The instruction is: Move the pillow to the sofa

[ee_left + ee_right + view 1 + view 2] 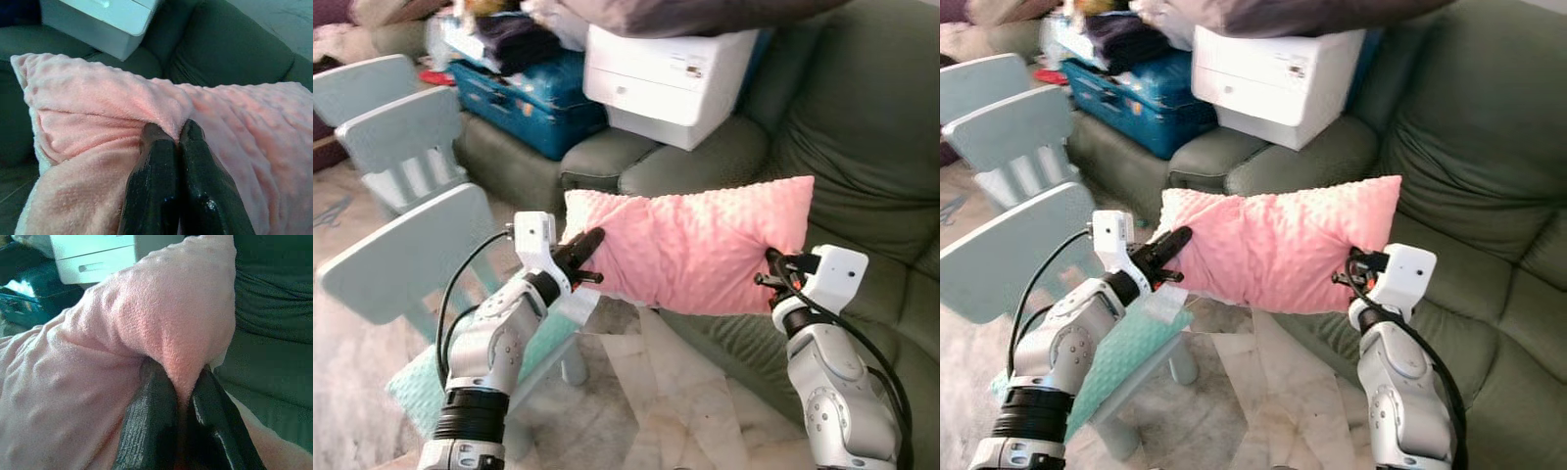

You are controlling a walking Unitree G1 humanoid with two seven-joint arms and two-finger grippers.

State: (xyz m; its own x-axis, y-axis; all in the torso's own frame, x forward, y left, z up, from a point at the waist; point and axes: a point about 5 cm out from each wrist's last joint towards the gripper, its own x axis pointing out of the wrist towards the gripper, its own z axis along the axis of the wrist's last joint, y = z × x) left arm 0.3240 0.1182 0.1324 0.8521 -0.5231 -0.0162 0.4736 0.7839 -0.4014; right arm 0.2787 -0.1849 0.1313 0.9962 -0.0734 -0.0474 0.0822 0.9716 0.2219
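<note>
A pink fuzzy pillow [695, 245] hangs in the air between my two arms, in front of the dark green sofa [862, 147]. My left gripper [590, 243] is shut on a fold at the pillow's left end; its black fingers [161, 181] pinch the fabric in the left wrist view. At the pillow's lower right end my right gripper [771, 269] is shut on the fabric, with the plush bulging between its fingers [151, 416]. The pillow's lower edge is level with the sofa seat's front edge.
A white printer [666, 73] and a blue suitcase [529, 98] sit on the sofa's left part. Pale blue child chairs [401, 147] stand at the left, and a mint cushion [470, 377] lies on the nearest one. The sofa seat [891, 284] at the right is bare.
</note>
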